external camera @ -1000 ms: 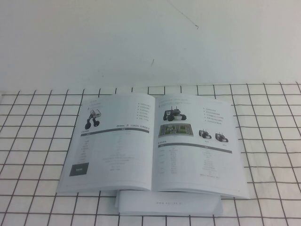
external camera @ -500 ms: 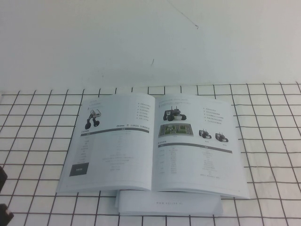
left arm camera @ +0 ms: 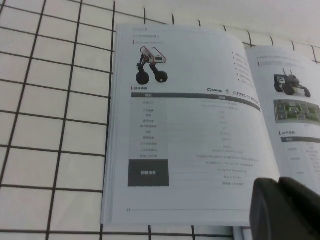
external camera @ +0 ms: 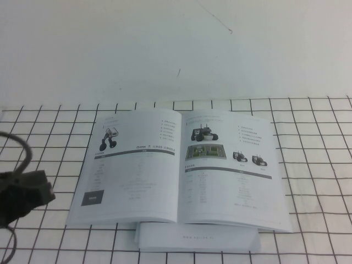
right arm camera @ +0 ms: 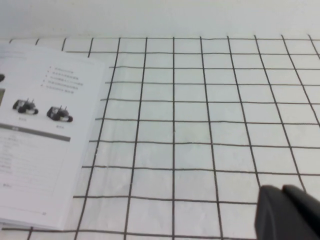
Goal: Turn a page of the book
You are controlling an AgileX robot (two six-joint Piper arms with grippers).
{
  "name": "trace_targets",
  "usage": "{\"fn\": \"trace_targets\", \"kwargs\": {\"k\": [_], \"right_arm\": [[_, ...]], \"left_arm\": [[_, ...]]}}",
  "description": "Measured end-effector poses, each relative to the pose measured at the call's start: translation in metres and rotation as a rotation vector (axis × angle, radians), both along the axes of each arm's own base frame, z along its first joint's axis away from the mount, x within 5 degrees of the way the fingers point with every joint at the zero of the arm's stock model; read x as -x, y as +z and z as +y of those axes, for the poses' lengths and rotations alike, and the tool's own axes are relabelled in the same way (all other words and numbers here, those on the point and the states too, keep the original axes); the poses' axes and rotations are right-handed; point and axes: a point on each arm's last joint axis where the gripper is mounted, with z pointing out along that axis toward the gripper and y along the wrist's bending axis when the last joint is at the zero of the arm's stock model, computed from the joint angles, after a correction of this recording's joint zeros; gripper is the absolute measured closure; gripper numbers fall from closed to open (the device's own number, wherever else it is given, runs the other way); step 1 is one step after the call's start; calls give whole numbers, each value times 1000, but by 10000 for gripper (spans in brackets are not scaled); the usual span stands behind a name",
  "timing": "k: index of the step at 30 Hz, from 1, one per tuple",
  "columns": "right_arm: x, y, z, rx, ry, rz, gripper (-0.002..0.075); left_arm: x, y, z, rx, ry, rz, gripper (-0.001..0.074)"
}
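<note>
The book [external camera: 179,165] lies open on the checked cloth, mid table. Its right-hand page [external camera: 231,170] shows small black tracked robots, a green image and a grey-banded table. The left page [external camera: 132,165] shows one wheeled robot and a dark square. My left arm [external camera: 25,192] enters at the left edge, short of the book's left side. My left gripper [left arm camera: 279,184] is shut and empty, above bare cloth to the left of the book. My right gripper [right arm camera: 282,190] is shut and empty over bare cloth, to the right of the page [right arm camera: 40,130].
A plain white booklet [external camera: 198,237] lies under the book's front edge and sticks out toward me. The white cloth with a black grid [external camera: 319,165] covers the table. A white wall [external camera: 176,49] stands behind.
My left arm has come into the high view from the lower left edge and moved up and right toward the book. The book has not moved.
</note>
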Motion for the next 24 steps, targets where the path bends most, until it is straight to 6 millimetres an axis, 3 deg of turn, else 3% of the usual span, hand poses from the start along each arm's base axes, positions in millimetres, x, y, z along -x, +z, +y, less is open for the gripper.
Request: {"fn": "trace_targets", "kwargs": {"k": [7, 14, 19, 24], "right_arm": [[-12, 12, 6, 22, 110, 199, 728], [-55, 34, 11, 63, 298, 397, 728], [-96, 38, 18, 18, 421, 421, 728], [-138, 25, 31, -40, 557, 492, 728]], "left_arm": [[-53, 5, -13, -40, -112, 92, 737], [-111, -10, -23, -34, -148, 202, 737], [-142, -35, -31, 11, -171, 280, 737], [-163, -70, -31, 7, -140, 330, 737]]}}
